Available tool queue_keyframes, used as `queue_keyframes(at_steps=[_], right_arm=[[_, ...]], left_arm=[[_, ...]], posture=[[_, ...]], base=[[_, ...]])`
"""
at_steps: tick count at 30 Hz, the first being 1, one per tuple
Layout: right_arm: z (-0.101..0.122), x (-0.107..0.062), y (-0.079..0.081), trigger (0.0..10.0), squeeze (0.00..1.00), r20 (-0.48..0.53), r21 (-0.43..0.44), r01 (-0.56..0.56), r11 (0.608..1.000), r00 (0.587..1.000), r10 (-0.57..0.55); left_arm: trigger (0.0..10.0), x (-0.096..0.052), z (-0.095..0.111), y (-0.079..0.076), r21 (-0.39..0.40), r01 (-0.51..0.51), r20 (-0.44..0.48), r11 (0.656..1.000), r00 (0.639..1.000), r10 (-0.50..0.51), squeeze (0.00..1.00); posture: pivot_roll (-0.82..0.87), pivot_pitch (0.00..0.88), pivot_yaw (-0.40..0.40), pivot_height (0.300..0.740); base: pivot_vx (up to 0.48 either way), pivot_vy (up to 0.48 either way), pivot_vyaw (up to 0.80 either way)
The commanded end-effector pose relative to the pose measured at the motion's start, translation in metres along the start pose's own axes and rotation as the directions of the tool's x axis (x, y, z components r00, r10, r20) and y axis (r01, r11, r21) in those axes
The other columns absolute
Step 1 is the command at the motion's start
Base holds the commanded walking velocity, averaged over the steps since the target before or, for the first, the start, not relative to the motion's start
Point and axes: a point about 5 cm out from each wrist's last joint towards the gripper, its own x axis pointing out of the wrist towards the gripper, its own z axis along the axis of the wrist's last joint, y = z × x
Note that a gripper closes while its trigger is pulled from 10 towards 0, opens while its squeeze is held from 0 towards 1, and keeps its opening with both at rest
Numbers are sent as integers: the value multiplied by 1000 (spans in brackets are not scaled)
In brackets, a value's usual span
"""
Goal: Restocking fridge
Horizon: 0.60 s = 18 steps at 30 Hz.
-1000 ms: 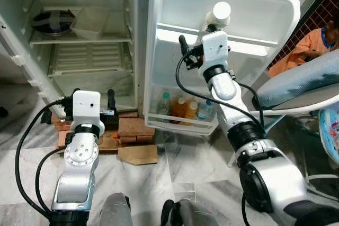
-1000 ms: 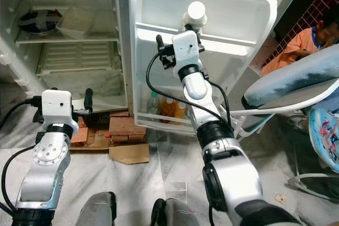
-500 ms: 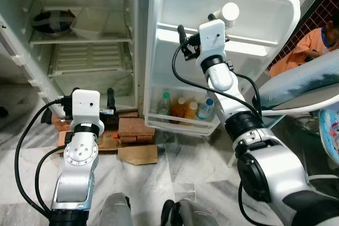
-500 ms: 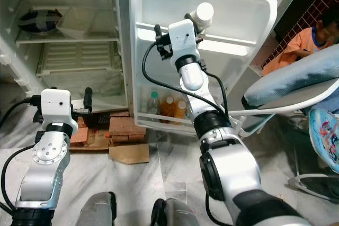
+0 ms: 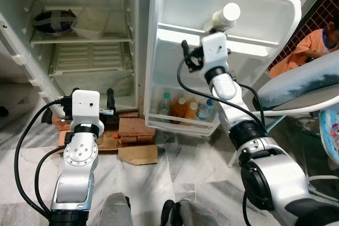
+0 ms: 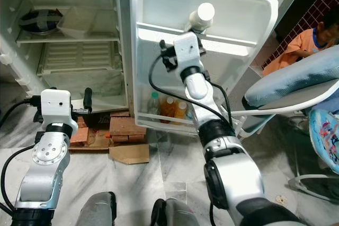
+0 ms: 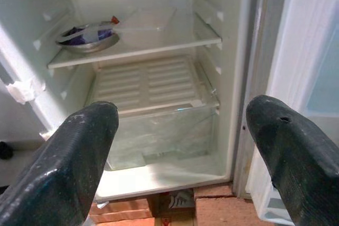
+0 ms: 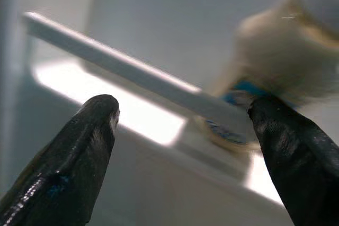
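right tool [image 8: 180,146] backed off white bottle [image 5: 224,16], fingers now apart

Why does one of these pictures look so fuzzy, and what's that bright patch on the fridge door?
Right wrist view: the gripper is moving, so it blurs. Eye views: glare whitens the door shelf. Left wrist view: sharp fridge shelf, evenly lit.

A white bottle [image 5: 224,16] with a round white cap is seen at the upper middle of the frame – tilted, cap end up and to the right, sitting at the rail of the upper door shelf [image 5: 233,41]. The fridge [image 5: 79,41] is stood wide open at upper left. Four bottles [image 5: 186,109] are lined up upright in the bottom door bin, lower centre – one green-capped, two orange, one blue-capped.
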Motion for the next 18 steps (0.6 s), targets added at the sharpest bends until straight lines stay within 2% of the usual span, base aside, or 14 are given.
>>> queue_keyframes(at_steps=[1, 6, 13, 18], right_arm=[[7, 4, -6, 10000, 0, 20, -6, 43, 999, 999, -43], [20, 12, -7, 10000, 0, 51, 0, 80, 997, 996, -80], [42, 25, 2, 10000, 0, 97, 45, 67, 997, 993, -71], [48, 30, 7, 10000, 0, 100, 47, 71, 996, 992, -76]], left_arm=[[10000, 1, 0, -2, 8, 9, 4, 1000, 1000, -9, 0], [10000, 3, 1, -1, 11, 10, 7, 1000, 1000, -10, 0], [10000, 0, 1, -1, 11, 6, 4, 1000, 1000, -7, 0], [10000, 1, 1, 0, 12, 6, 5, 1000, 1000, -7, 0]], posture=[[231, 108, -141, 740], [233, 109, -137, 740], [238, 111, -140, 740], [238, 110, -141, 740]], base=[[0, 0, 0], [0, 0, 0], [0, 0, 0], [0, 0, 0]])
